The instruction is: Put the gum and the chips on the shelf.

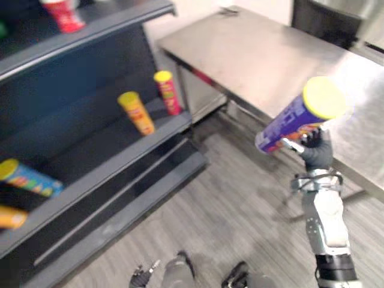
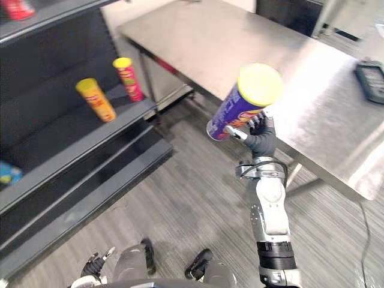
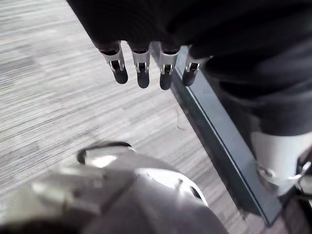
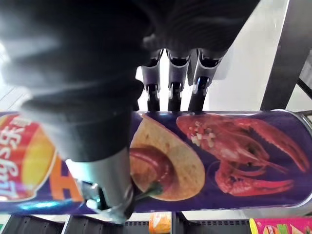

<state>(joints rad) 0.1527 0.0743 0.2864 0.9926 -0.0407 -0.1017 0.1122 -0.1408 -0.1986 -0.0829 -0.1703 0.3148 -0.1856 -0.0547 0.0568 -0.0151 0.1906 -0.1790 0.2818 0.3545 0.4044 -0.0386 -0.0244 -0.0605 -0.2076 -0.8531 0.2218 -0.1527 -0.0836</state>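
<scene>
In the left eye view the right hand (image 1: 315,151) is raised over the grey floor (image 1: 228,222), its fingers curled round the lower end of a purple chip can (image 1: 293,119) with a yellow lid, which is tilted with the lid end higher. The can hangs in the air just in front of the near edge of a steel table (image 1: 270,54), well apart from the dark shelf (image 1: 120,161) on the left. On one board of that shelf stand a yellow can (image 1: 137,113) and a red can (image 1: 168,92), near each other but apart; further along the same board stand a blue can (image 1: 31,177) and an orange one (image 1: 11,217), and a red cup (image 1: 63,15) sits on the top board. In the right eye view the left hand (image 2: 96,264) shows low down near the floor, and a flat black thing (image 2: 369,78) lies on the table's far side. In the left wrist view the left hand's fingers (image 3: 142,74) hang straight and loose over the floor, holding nothing. In the right wrist view the purple can fills the width, with fingers (image 4: 175,83) wrapped behind it and the thumb (image 4: 105,183) pressed across its front.
</scene>
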